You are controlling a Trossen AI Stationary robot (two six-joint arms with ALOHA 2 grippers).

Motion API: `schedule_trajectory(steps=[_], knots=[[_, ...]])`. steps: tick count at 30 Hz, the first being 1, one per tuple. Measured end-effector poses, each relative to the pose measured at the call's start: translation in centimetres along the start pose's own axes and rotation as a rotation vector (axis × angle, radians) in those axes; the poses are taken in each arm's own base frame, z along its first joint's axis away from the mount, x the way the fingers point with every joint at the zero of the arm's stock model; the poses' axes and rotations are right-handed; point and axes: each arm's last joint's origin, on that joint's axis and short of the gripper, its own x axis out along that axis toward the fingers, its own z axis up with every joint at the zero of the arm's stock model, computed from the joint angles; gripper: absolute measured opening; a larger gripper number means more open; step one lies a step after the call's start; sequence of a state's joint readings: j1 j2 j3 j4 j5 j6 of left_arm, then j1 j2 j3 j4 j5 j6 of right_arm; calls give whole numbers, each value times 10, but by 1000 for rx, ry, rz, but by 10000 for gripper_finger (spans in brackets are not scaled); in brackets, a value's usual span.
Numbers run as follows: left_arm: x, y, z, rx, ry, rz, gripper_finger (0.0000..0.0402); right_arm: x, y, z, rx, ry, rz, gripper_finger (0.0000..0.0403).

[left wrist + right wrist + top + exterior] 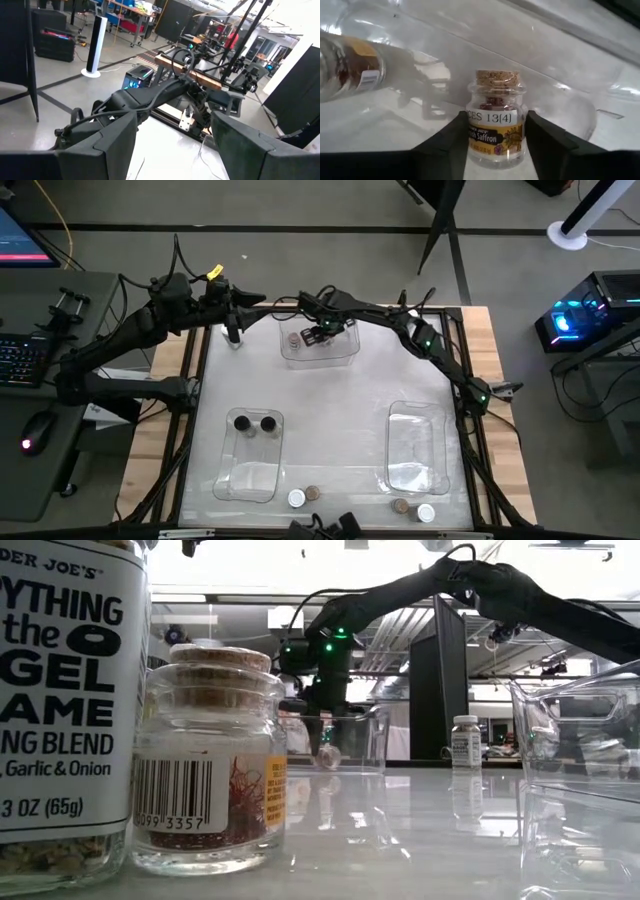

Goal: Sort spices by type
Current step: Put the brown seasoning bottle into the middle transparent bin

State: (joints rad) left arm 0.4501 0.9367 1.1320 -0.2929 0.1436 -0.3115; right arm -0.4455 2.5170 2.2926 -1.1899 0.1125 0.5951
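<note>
In the clear far-middle bin [345, 355], my right gripper [496, 135] points down, its fingers around a small cork-lidded saffron spice jar [495, 127]. A second jar [350, 65] stands on the same bin's floor. Two black-lidded jars [254, 423] stand in the near-left bin [250, 480]. Several white- and tan-lidded jars [305, 497] [412, 508] stand on the table near the front edge. My left gripper [172, 130] waits open and level above the far-left corner, holding nothing. My right gripper has the jar's glass body [470, 135] between its two fingers, below the cork, on two opposite sides. The fingers come from above, pointing down. The jar is on its side inside the bin; whether it rests on the bin floor I cannot tell.
A clear bin [415, 445] sits near right. A white-lidded jar [465, 740] stands on the table beside the far bin. A large seasoning jar [60, 690] and a cork-lidded jar [215, 760] stand right at the near edge.
</note>
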Motion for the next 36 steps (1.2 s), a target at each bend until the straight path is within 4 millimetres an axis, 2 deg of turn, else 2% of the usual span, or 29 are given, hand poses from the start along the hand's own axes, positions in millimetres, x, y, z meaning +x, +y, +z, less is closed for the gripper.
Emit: schedule_trajectory(steps=[9, 12, 15, 19, 28, 32, 36], knots=[[0, 0, 0, 7, -2, 2, 243, -47, 0, 11, -16, -139, 87, 36], [0, 0, 0, 7, -2, 2, 243, -50, -1, 11, -25, -120, 123, 7], [0, 0, 0, 8, -2, 2, 243, -50, 0, 10, -41, -113, 139, 4], [0, 0, 0, 8, -1, 2, 243, -52, 3, 8, -56, -101, 167, 45], [0, 0, 0, 8, -2, 2, 243, -51, 7, 6, -77, -134, 116, 241], [0, 0, 0, 6, -1, 2, 243, -30, 9, 6, -79, -98, 81, 298], [0, 0, 0, 1, 0, 2, 243, -12, 10, 5, -46, -81, 41, 319]])
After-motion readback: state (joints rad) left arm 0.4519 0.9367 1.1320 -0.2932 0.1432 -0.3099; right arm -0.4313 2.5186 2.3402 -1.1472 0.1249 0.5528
